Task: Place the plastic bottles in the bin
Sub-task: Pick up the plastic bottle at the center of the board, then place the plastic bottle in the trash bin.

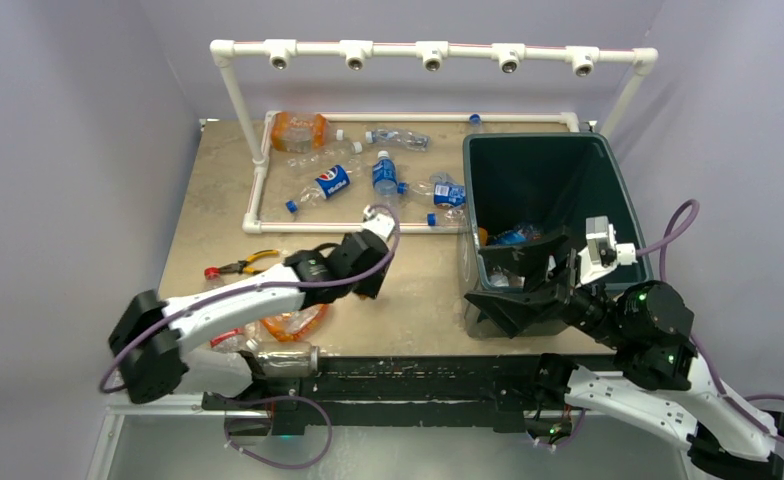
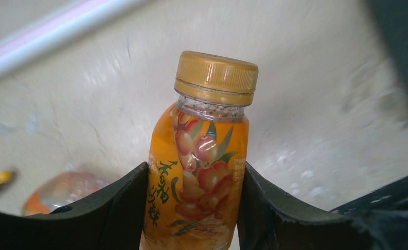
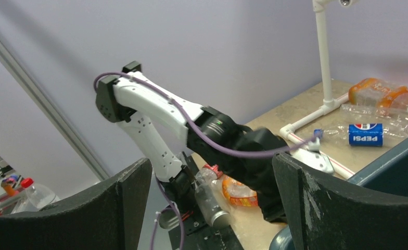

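Orange bottle (image 2: 204, 156), gold cap (image 2: 216, 75): frame centre, pinched mid-label by left end effector (image 2: 194, 172), bench (image 2: 306, 104) behind. Likely light, thin-walled, slick; mid-body hold suits. Right end effector (image 3: 211, 161) spread, empty, at bin (image 1: 538, 175).

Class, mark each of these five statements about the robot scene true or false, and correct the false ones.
1. The left gripper has an orange bottle, gold-capped, between its fingers. True.
2. The right gripper grips a bottle. False: its jaws are open and empty.
3. The bin stands on the left of the table. False: it stands on the right.
4. A Pepsi bottle lies inside the white pipe frame. True.
5. The bin is empty. False: a blue-labelled bottle lies in it.
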`<state>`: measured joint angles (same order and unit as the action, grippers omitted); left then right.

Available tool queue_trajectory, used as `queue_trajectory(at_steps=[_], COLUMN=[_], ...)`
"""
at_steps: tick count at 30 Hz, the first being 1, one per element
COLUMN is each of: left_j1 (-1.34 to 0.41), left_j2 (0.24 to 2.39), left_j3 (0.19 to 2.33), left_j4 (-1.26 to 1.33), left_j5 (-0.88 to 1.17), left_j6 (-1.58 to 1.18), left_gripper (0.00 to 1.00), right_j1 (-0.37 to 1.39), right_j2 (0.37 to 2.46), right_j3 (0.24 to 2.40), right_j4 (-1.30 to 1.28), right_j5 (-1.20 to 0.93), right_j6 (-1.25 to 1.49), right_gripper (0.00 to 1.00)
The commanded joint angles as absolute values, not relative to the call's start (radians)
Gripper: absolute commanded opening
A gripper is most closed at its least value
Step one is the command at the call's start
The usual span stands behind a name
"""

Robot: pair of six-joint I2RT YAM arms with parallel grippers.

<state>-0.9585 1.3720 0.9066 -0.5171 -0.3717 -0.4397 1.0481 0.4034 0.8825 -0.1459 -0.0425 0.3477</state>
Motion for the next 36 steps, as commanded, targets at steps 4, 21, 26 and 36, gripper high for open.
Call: queue_trajectory(at_steps=[4,21,26,36], left_j1=[-0.962,-0.961,-0.967,-0.977], left_j2=[0.993,0.684,0.605,0.638], left_j3=[1.017,0.791,0.674,0.694], left_j4=[-0.293,0.161,0.219,0.194], left_j5=[-0.392,-0.055,-0.005,0.041], left_j6=[-0.261,0.108,0.056,0.049], left_gripper=[0.38,0.32,0.34,0.33], right_j1=[1.052,1.052,1.052,1.052], right_j2=[0.478,0.814,0.856,0.918], right_j3=[0.959,1.138,1.102,1.100], right_j4=[-0.091,0.054,0.111,0.154], right_j5=[-0.020,-0.059,-0.023,-0.003], right_j6=[0.304,0.220,0.252,0.299], right_gripper=[0.90,0.89,0.88,0.88])
